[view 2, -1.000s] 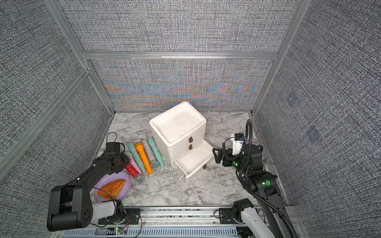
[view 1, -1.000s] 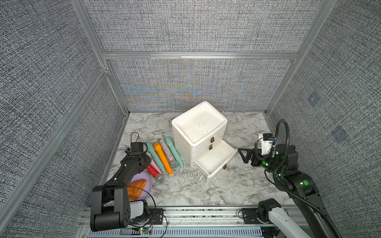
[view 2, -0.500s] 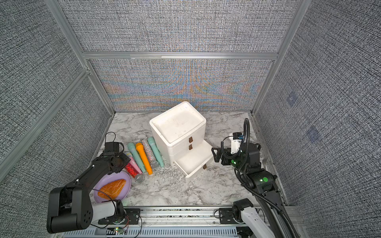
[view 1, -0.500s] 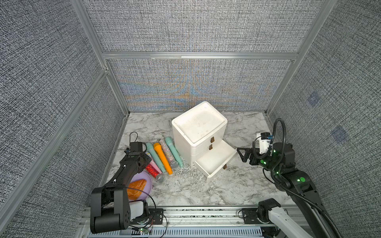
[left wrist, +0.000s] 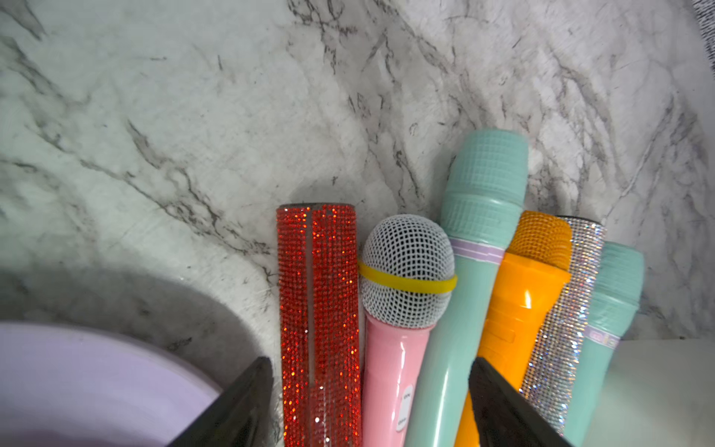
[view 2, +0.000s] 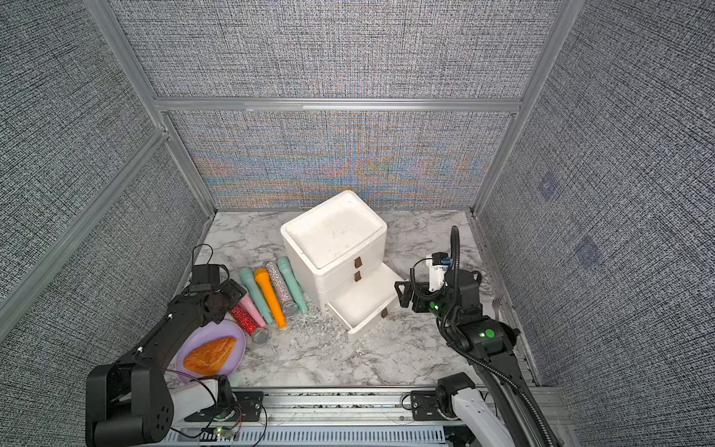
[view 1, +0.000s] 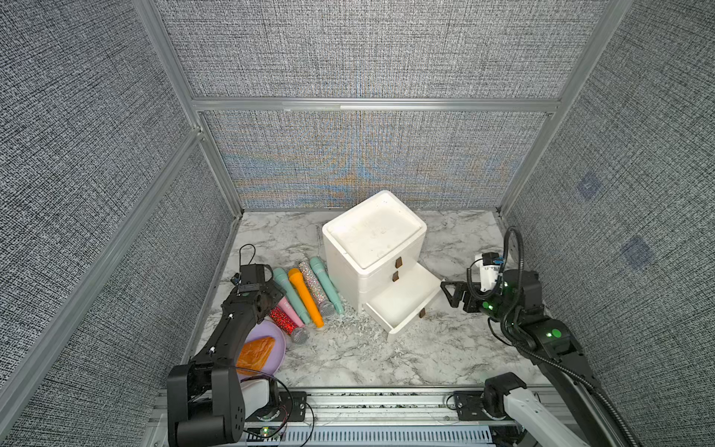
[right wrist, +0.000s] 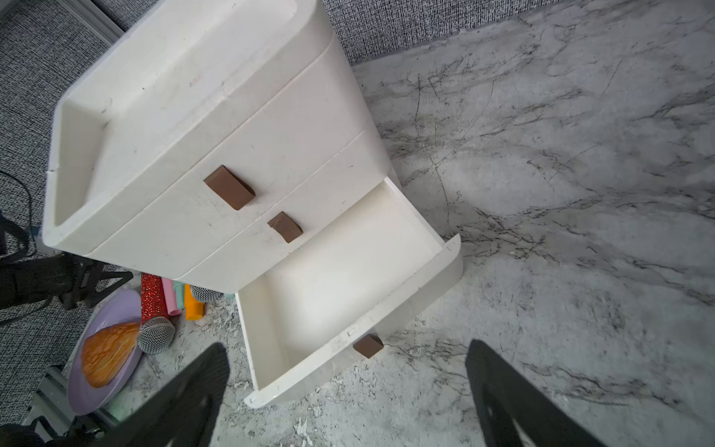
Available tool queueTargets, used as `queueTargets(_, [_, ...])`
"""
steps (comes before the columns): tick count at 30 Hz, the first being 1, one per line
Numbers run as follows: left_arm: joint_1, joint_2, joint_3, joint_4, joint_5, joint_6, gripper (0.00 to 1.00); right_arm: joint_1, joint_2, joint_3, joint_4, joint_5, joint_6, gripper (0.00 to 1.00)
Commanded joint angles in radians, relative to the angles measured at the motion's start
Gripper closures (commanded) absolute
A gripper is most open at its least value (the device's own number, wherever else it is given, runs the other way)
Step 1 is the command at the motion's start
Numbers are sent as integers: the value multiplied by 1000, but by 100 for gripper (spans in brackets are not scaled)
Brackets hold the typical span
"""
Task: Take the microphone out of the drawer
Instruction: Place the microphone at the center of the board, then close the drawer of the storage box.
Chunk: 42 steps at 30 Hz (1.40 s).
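Observation:
The white cabinet's (view 1: 373, 228) bottom drawer (view 1: 406, 329) is pulled out and holds nothing (right wrist: 348, 271). Several microphones lie in a row on the marble, left of the cabinet. The pink microphone (left wrist: 390, 367) has a white mesh head with a yellow band. It lies between a red glitter one (left wrist: 319, 309) and a teal one (left wrist: 464, 271). My left gripper (left wrist: 369, 362) is open just above these three handles, gripping none of them; both top views show it at the row's left end (view 1: 271, 298) (view 2: 228, 298). My right gripper (right wrist: 346, 346) is open, empty, right of the drawer (view 1: 447, 294).
An orange microphone (view 1: 305, 298), a silver glitter one (view 1: 315, 286) and a second teal one (view 1: 327, 282) complete the row. A purple plate (view 1: 280, 344) with a pastry (view 1: 257, 350) sits at the front left under my left arm. Padded walls enclose the marble table.
My left gripper's jaws have spread apart over the pink microphone, which now lies free in the row. My right gripper has moved slightly lower.

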Motion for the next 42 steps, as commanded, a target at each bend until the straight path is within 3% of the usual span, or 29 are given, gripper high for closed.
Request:
queueTargets(1, [1,-24,24,-36,22,31,11,0,17,-24,49,15,22,2])
queueTargets(3, [1,-39,45,-53,36,47,0,0,27,-45,66,15,35,2])
queueTargets(7, [1,-45,101,-79,100,108,0,0,53,-88,109,12,55,2])
queueTargets(14, [1,55,318,-222,336,308,0,0,107,-139,156,16,80,2])
queueTargets(18, [0,85,411,-259,406,387,0,-1,141,-145,156,42,100,2])
queueTargets(25, [-3,79,541,-179,558,499,0,-3,99,-239,238,118,198,2])
queueTargets(29, [-12,145,686,-225,660,535,0,-5,112,-263,243,128,225,2])
queueTargets(34, [-97,246,837,-280,714,563,0,-8,144,-288,228,131,248,2])
queueTargets(42, [-235,375,1000,-301,667,575,0,-10,102,-333,221,175,261,2])
